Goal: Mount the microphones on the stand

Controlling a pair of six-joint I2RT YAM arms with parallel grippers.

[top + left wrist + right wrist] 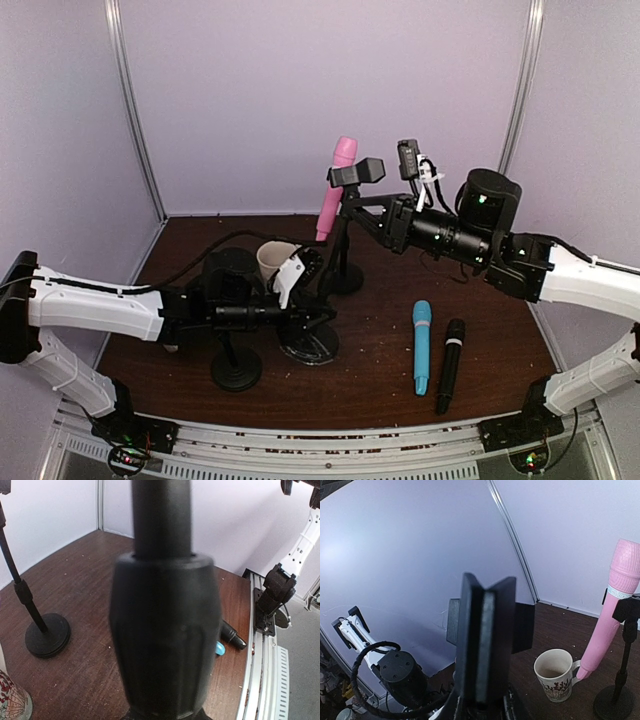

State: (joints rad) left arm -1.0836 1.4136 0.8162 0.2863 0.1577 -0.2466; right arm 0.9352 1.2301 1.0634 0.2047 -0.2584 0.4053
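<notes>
**Two arms at the stands, two microphones flat on the table**

On the brown table (380, 350), the left gripper (305, 318) reaches in from 9 o'clock and is closed around the pole of the middle stand (310, 345), whose pole and fat black knob fill the left wrist view. The right gripper (355, 208) comes in from 3 o'clock with its fingers pressed together just below a black clip (358, 172); whether they pinch it is not clear. A second stand (236, 370) sits at 8 o'clock. The pink microphone (337, 185) stands tilted at 12 o'clock, held in the clip of another stand (625, 655). The blue microphone (422, 345) and the black microphone (449, 365) lie side by side at 4 o'clock. A patterned mug (272, 260) sits at 10 o'clock.
</notes>
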